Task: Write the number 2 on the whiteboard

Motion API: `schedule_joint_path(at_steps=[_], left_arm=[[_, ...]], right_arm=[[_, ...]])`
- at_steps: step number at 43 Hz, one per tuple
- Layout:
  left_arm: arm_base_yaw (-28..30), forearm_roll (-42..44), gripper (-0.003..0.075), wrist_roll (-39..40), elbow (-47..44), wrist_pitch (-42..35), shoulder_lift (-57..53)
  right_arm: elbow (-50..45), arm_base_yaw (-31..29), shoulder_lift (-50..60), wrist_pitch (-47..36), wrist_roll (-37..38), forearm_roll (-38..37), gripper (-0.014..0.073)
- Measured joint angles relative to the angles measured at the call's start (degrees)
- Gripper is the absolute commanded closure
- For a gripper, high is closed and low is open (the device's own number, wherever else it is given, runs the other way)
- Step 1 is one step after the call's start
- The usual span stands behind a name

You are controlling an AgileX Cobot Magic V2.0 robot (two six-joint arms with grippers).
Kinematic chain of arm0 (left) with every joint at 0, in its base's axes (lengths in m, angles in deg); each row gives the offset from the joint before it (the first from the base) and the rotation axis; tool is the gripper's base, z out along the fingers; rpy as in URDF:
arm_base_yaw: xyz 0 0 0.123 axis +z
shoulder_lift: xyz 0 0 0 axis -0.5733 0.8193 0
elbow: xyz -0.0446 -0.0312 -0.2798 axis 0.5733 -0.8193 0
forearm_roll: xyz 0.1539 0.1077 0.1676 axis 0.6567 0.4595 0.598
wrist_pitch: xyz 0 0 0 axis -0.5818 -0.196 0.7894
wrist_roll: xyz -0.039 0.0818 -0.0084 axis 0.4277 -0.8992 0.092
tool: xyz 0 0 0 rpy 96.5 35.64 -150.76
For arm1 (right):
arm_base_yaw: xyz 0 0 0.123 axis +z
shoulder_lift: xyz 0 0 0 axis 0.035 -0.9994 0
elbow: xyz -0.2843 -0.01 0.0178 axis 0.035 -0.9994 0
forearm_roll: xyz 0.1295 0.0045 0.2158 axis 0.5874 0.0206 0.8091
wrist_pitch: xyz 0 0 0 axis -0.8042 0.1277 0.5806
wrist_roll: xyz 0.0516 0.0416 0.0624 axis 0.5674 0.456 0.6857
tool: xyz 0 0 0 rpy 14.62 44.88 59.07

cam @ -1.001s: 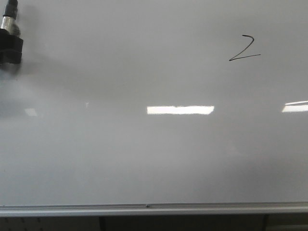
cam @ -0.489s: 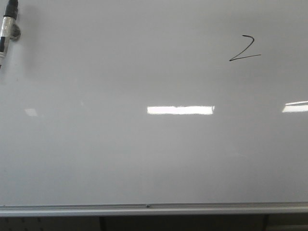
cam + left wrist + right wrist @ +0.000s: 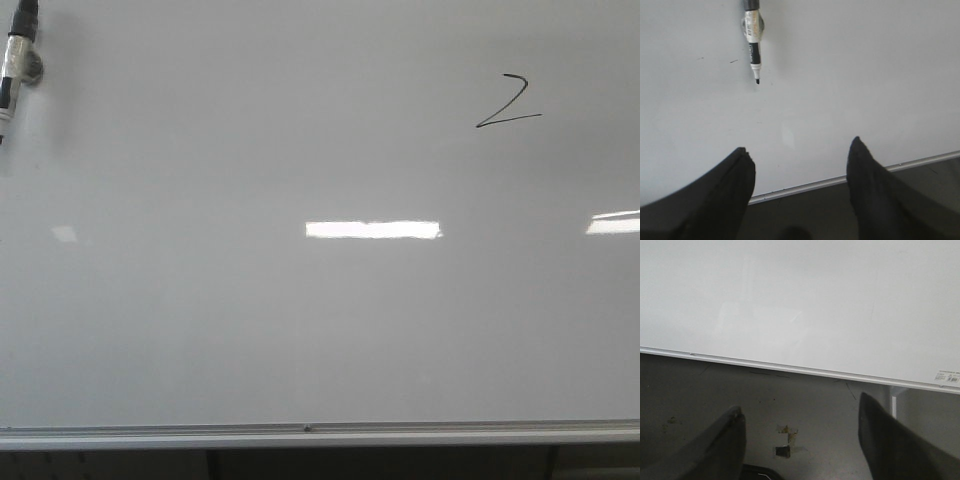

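The whiteboard (image 3: 300, 320) fills almost the whole front view, its silver frame running along the lower edge. The number 2 (image 3: 508, 101) is drawn in thin black strokes on the board's upper right part, well above the frame. A marker (image 3: 16, 60) sits at the board's upper left corner, tip pointing down toward the frame; in the left wrist view the same marker (image 3: 753, 42) lies against the board surface (it seems stuck there by a small clip, though the detail is blurry). The left claw (image 3: 800, 165) is spread wide, holding nothing, well apart from the marker. The right claw (image 3: 800, 435) is likewise spread and empty, below the board's frame, over a grey floor (image 3: 805, 400).
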Motion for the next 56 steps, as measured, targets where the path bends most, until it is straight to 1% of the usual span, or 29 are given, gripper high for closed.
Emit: schedule_joint_path(at_steps=[8, 14, 17, 19, 20, 23, 27, 30, 32, 35, 37, 56], left_arm=[[-1.47, 0.0, 0.0312, 0.0, 0.0, 4.58, -2.08], [-1.47, 0.34, 0.0314, -0.1, -0.91, 5.39, -2.19], [-1.47, 0.34, 0.0328, -0.1, -1.52, 5.39, -2.19], [-1.47, 0.34, 0.035, -0.1, -1.66, 5.39, -2.19], [-1.47, 0.34, 0.0371, -0.1, -1.75, 5.39, -2.19], [-1.47, 0.34, 0.044, -0.1, -1.75, 5.2, -2.19], [-1.47, 0.34, 0.0545, 0.02, -1.75, 4.92, -2.19], [-1.47, 0.34, 0.0622, 0.38, -1.75, 4.64, -2.19], [-1.47, 0.34, 0.0671, 0.52, -1.75, 4.38, -2.19], [-1.47, 0.34, 0.0729, 0.66, -1.75, 4.26, -2.19], [-1.47, 0.34, 0.0741, 0.78, -1.75, 4.18, -2.19], [-1.47, 0.34, 0.0741, 0.86, -1.75, 3.92, -2.19]], right_arm=[[0.21, 0.0, 4.75, 1.79, 0.0, 0.0, 0.0088], [0.21, 0.0, 6.4, 1.79, 0.0, 0.0, 0.0088], [0.21, 0.0, 6.62, 1.79, 0.0, 0.0, 0.0089], [0.21, 0.0, 6.66, 1.79, 0.0, 0.0, 0.0109], [0.09, 0.0, 6.76, 1.79, 0.0, 0.0, 0.0125], [-0.49, 0.0, 6.76, 1.79, 0.0, 0.0, 0.0215], [-1.82, 0.0, 6.76, 1.79, 0.0, 0.0, 0.0379], [-2.85, 0.0, 6.76, 1.79, 0.0, 0.0, 0.0487], [-3.51, 0.0, 6.76, 1.79, 0.0, 0.0, 0.0544], [-4.17, 0.0, 6.76, 1.79, 0.0, 0.0, 0.0622], [-4.46, 0.0, 6.76, 1.79, 0.0, 0.0, 0.0666], [-4.74, 0.0, 6.76, -1.24, 0.0, 0.0, 0.0663]])
